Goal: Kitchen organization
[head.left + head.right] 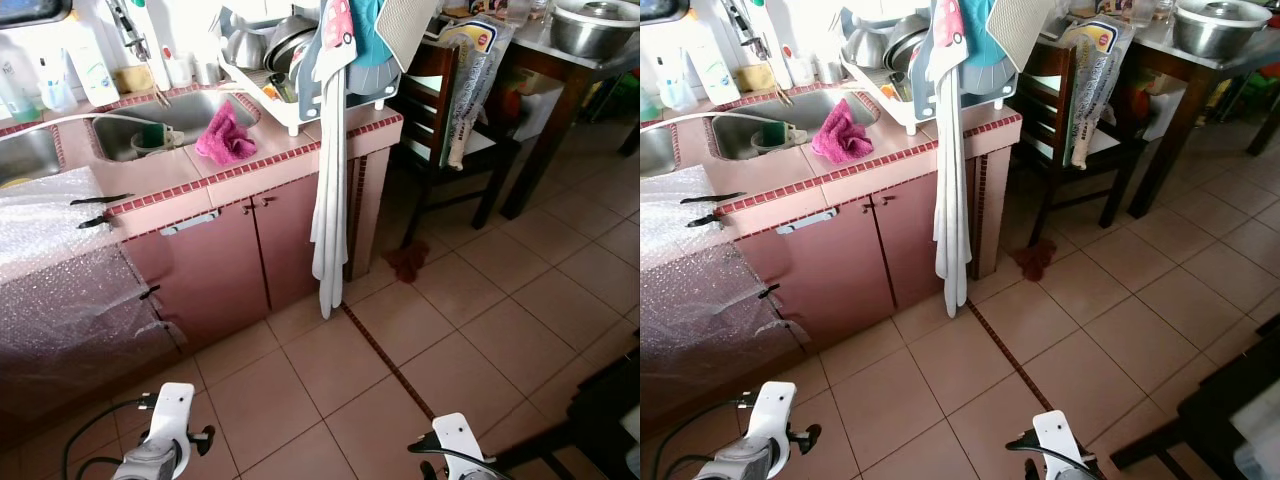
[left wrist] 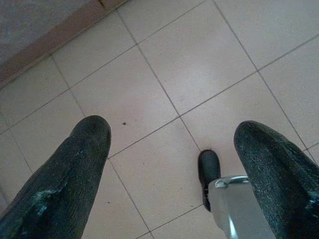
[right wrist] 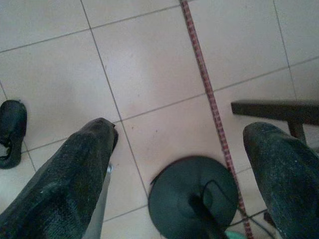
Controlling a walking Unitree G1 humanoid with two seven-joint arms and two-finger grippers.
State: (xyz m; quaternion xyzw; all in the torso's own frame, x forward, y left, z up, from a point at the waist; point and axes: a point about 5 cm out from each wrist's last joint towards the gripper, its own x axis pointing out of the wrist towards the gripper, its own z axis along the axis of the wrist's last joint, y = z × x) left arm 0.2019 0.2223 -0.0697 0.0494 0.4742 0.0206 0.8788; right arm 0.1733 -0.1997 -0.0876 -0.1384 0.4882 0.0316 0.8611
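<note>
A pink tiled counter [image 1: 250, 170] holds a steel sink [image 1: 190, 112] with a pink cloth [image 1: 224, 137] on its rim and a green sponge [image 1: 153, 134] in a small bowl. A white dish rack [image 1: 300, 70] full of pots and plates stands at the counter's right end, and a long white towel [image 1: 329, 200] hangs from it. Both arms hang low over the tiled floor. My left gripper [image 2: 172, 159] is open, with nothing between its fingers. My right gripper [image 3: 177, 164] is open too, above bare tiles.
Bubble wrap [image 1: 60, 280] covers the counter's left part. A dark wooden chair [image 1: 440, 110] and a table with a steel bowl [image 1: 590, 25] stand at the right. A red rag [image 1: 408, 260] lies on the floor. Dark furniture [image 1: 600, 420] sits at the lower right.
</note>
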